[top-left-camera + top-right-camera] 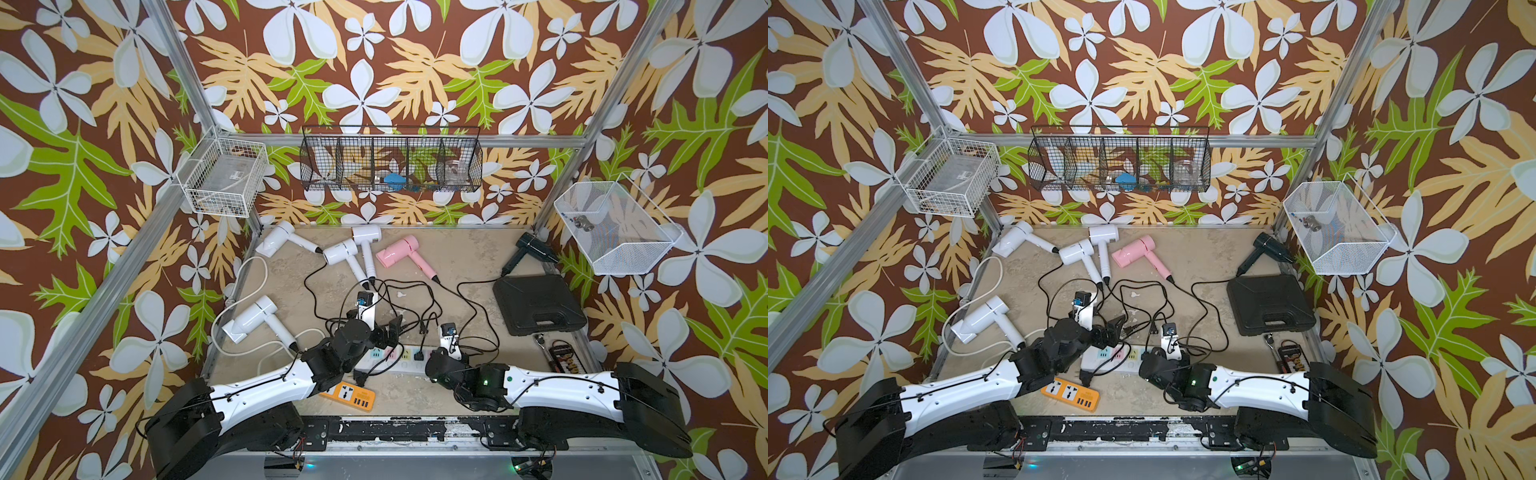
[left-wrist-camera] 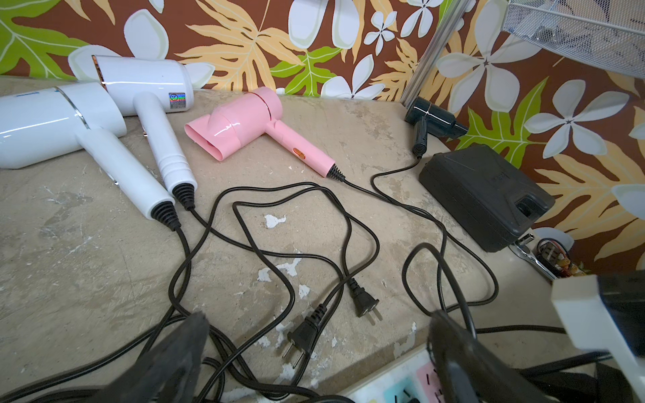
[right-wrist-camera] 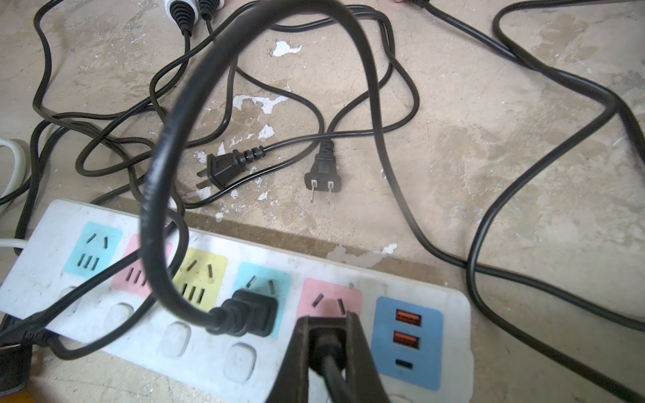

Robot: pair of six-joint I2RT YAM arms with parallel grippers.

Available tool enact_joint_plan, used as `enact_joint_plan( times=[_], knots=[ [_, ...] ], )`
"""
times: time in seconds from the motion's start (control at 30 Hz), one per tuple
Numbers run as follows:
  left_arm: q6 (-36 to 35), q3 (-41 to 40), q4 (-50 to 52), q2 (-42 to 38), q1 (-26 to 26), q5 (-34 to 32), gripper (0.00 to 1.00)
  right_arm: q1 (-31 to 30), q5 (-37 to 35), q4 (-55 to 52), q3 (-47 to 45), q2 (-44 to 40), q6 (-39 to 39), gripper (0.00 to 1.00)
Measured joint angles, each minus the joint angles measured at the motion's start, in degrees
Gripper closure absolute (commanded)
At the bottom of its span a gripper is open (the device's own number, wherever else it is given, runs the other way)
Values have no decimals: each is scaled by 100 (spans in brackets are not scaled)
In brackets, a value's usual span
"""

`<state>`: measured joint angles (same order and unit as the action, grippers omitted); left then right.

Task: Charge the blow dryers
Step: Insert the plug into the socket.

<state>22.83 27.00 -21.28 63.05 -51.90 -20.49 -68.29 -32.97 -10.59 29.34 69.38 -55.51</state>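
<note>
At the white power strip (image 3: 42,244), near centre of the table: right gripper (image 3: 328,324) is clamped on a black held plug (image 3: 326,342) over the pink socket (image 3: 331,296) beside the USB block. Its prongs are hidden, so seating cannot be confirmed.
Left gripper (image 1: 390,330): jaws wide apart, holding nothing, hovering just beyond the strip's left half, over the cord tangle.
Seated plug (image 3: 251,310): one, in the blue socket immediately left of the held plug.
Loose plugs: first loose plug (image 3: 223,171) and second loose plug (image 3: 323,174) lie on the table just beyond the strip, prongs exposed.
Empty sockets: three at the strip's left end.
Blow dryers, far row: far-left white dryer (image 1: 276,241), middle white dryer (image 1: 345,252), upright white dryer (image 1: 368,236), pink dryer (image 1: 397,251).
Blow dryers, others: black dryer (image 1: 534,247) in the far right corner; near-left white dryer (image 1: 253,316) at the left edge.
Progress (judgement): one dryer connected and a second at its socket. At least two remain unplugged, and the last two cords cannot be traced through the tangle.
Remaining work (judgement): confirm the held plug is home, then pick up and insert each loose plug.
</note>
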Motion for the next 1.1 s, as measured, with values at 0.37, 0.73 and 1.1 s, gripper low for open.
enact_joint_plan(
  times=[0.37,0.73,1.1],
  knots=[
    [0,0,0,0,0,0,0,-179,-216,-17,7,105,-107,100],
    [0,0,0,0,0,-7,0,-535,-835,-197,186,575,-302,100],
    [2,0,0,0,0,-39,0,-603,-782,28,-96,420,-448,100]
  ],
)
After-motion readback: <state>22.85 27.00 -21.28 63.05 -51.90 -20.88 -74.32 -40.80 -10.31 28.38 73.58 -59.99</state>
